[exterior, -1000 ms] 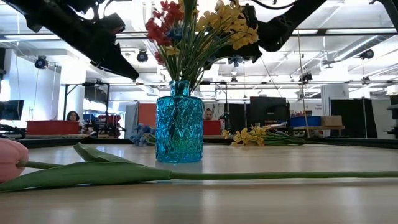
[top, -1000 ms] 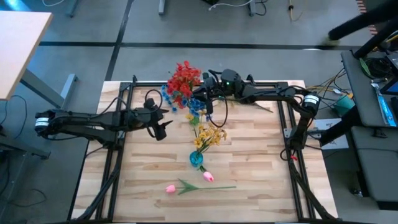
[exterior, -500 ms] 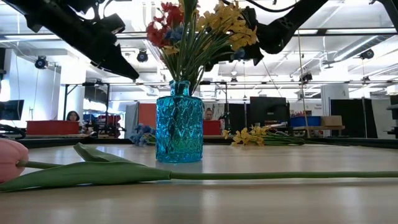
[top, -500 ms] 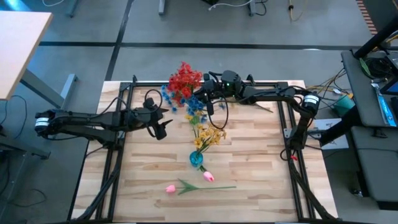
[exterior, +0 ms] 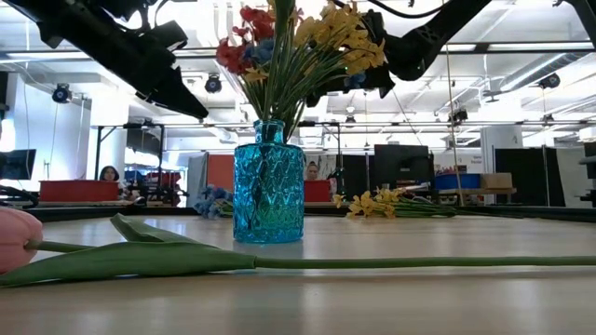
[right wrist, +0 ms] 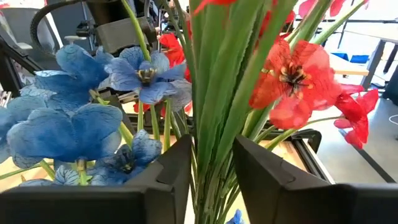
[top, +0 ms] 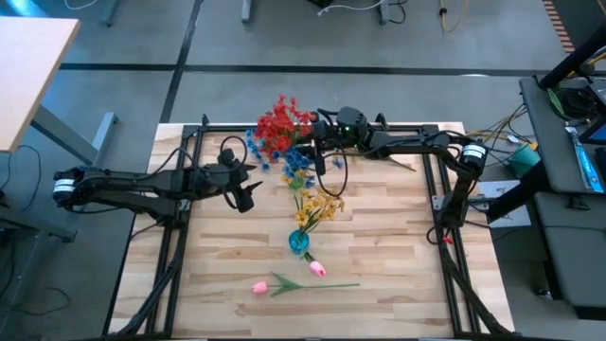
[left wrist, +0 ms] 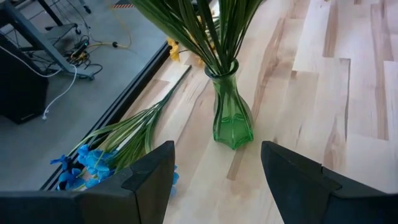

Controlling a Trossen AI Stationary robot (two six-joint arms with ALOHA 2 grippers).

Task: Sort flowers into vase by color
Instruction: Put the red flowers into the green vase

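Pink tulips [top: 316, 270] lie flat on the wooden worktop [top: 398, 265] in the lower middle of my top-down picture, one bud just below the vase [top: 299, 242] and the other bud further left. The blue-green glass vase stands upright near the middle of the worktop, and yellow flowers [top: 319, 206] stick up out of it. Up near the top edge of the worktop I see the red flowers [top: 279, 121], with blue flowers [top: 256, 147] just beside them on the left. The right arm [top: 417, 142] comes in from the right of that picture, and the right jaws are at the red bunch. In the right wrist picture the long green stems [right wrist: 211, 124] run down between the two fingers [right wrist: 168, 180]. I cannot tell if the right jaws are pinching those stems or just sitting around them. The left arm [top: 142, 185] reaches in from the left and stops left of the vase. The left jaws are wide apart with nothing in them. More blue flowers [left wrist: 87, 163] lie on the worktop at the lower left of the left wrist picture.
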